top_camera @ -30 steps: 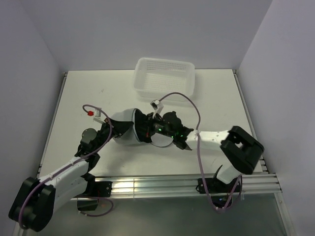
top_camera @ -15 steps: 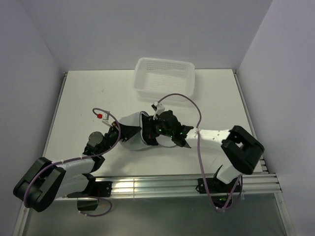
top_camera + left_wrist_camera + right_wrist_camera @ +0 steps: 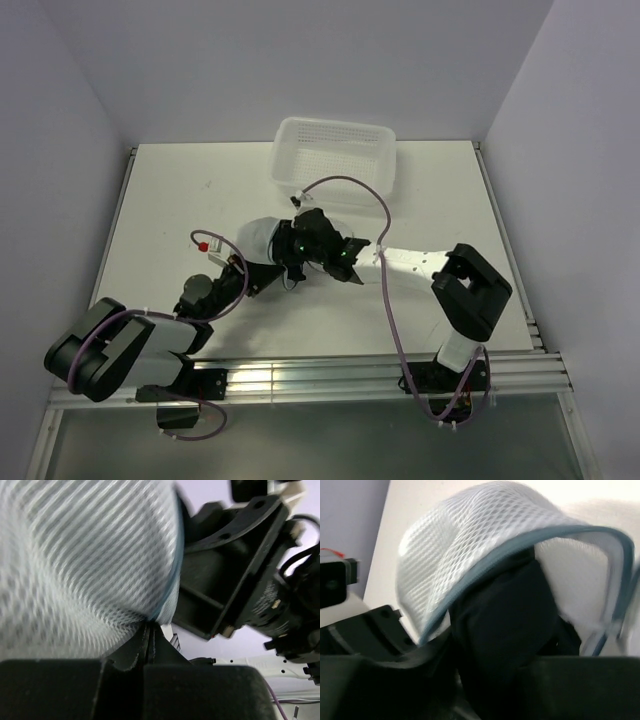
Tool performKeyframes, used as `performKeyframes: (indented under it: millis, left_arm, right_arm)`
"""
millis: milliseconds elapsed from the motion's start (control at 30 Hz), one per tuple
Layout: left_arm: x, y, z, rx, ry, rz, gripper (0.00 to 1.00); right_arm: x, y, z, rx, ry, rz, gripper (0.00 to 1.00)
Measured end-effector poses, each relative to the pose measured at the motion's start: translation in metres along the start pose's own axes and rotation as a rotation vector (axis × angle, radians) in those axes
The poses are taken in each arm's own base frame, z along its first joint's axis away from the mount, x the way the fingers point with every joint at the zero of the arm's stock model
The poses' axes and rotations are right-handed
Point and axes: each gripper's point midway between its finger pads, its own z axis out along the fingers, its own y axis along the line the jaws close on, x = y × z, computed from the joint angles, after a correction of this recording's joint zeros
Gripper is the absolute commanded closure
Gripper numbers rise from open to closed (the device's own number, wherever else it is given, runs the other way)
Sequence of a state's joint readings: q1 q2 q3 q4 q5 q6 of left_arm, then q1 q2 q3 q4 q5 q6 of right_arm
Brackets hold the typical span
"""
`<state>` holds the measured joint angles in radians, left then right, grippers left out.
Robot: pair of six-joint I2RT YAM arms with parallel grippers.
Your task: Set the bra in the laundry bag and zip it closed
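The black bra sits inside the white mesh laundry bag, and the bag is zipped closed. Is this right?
Not zipped. The bra sits partly inside the laundry bag, but the bag is open: the right wrist view shows its rims gaping apart.

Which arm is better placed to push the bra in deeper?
Right. The right gripper sits at the open mouth of the laundry bag, the bra before it; the left gripper is shut on its mesh.
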<state>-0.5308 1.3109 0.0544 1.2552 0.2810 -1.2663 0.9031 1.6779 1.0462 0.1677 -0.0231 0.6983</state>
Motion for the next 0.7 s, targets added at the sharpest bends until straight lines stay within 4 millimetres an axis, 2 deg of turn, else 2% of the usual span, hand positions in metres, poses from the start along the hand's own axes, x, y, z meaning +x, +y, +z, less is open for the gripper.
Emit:
performKeyframes:
  millis: [33, 67, 133, 233, 367, 500, 633, 700]
  left_arm:
    - [-0.001, -0.001, 0.0, 0.001, -0.007, -0.002, 1.0]
    - [-0.002, -0.001, 0.0, 0.003, -0.012, -0.003, 1.0]
    - [-0.004, -0.003, -0.002, 0.006, -0.022, -0.003, 1.0]
    - [-0.007, -0.008, -0.005, 0.019, -0.041, 0.005, 1.0]
    - [-0.016, -0.02, -0.011, 0.031, -0.089, 0.023, 1.0]
    - [-0.026, -0.031, -0.019, 0.035, -0.144, 0.049, 1.0]
    - [-0.036, -0.032, -0.024, 0.02, -0.2, 0.068, 1.0]
    - [-0.037, -0.026, -0.024, -0.004, -0.207, 0.066, 1.0]
  right_arm:
    - [0.004, -0.001, 0.003, 0.01, 0.0, 0.02, 0.46]
    - [0.007, -0.003, 0.006, 0.016, 0.0, 0.039, 0.38]
    - [0.014, -0.011, 0.012, 0.043, -0.002, 0.069, 0.24]
    - [0.014, -0.018, 0.015, 0.066, -0.011, 0.093, 0.11]
    - [0.004, -0.018, 0.009, 0.075, -0.035, 0.081, 0.03]
    - [-0.01, -0.021, -0.006, 0.09, -0.052, 0.037, 0.01]
    - [-0.018, -0.036, -0.014, 0.125, -0.046, 0.014, 0.01]
    - [-0.02, -0.045, -0.017, 0.138, -0.04, 0.017, 0.01]
